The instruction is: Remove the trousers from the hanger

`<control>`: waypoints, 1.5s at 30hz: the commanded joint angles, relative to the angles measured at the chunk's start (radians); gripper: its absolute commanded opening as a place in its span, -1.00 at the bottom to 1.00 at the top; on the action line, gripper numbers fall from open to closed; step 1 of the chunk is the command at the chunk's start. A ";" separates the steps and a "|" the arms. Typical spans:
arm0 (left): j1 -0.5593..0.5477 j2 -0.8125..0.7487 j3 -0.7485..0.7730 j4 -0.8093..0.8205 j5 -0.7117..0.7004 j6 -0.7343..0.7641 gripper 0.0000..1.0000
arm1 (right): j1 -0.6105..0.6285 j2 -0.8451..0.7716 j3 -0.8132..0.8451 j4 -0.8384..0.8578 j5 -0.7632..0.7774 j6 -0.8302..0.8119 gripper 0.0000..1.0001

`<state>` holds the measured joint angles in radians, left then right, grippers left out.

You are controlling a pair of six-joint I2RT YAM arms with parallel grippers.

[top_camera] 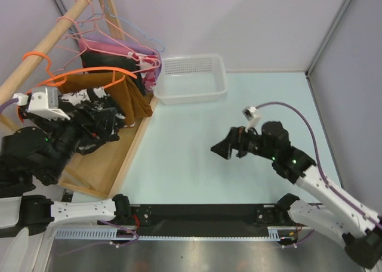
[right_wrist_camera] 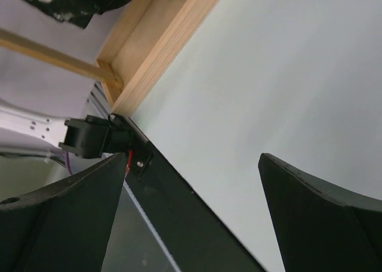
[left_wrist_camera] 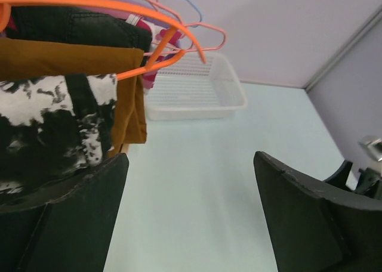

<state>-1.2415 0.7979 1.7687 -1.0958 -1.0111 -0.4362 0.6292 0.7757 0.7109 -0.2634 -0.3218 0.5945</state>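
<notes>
Trousers hang at the left edge of the tabletop. The black-and-white printed pair, draped in front of the rust-brown pair, sits on the orange hanger under the wooden rail. I cannot tell which hanger carries the rust-brown pair.

The left fingers are spread wide, with the printed cloth just beside one of them and only bare tabletop in the gap. The right fingers are also spread and hold nothing, out over the tabletop well apart from the clothes.

Closing the left fingers here would likely catch a thin edge of cloth or nothing at all. Because the two pairs overlap, a pull on one may drag the other along. It could also tilt the orange hanger into the pink hangers beside it and tangle them, or lift it off the rail.
</notes>
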 commanded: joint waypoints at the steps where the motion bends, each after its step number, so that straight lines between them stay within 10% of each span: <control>1: 0.001 0.012 -0.041 -0.015 -0.104 -0.016 0.85 | 0.105 0.190 0.247 0.170 0.012 -0.243 1.00; 26: 0.014 0.125 0.058 0.175 0.012 0.131 0.99 | 0.279 1.137 1.427 0.306 -0.306 -0.398 0.76; 36: 0.423 0.290 0.202 0.171 0.534 0.155 0.99 | 0.326 1.163 1.403 0.323 -0.300 -0.403 0.77; 45: 0.476 0.377 0.391 0.198 0.808 0.183 1.00 | 0.328 1.148 1.358 0.311 -0.243 -0.387 0.79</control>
<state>-0.7769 1.1828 2.1128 -0.9421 -0.4080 -0.2909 0.9539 1.9541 2.0773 0.0273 -0.5911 0.2058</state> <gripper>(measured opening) 0.996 0.891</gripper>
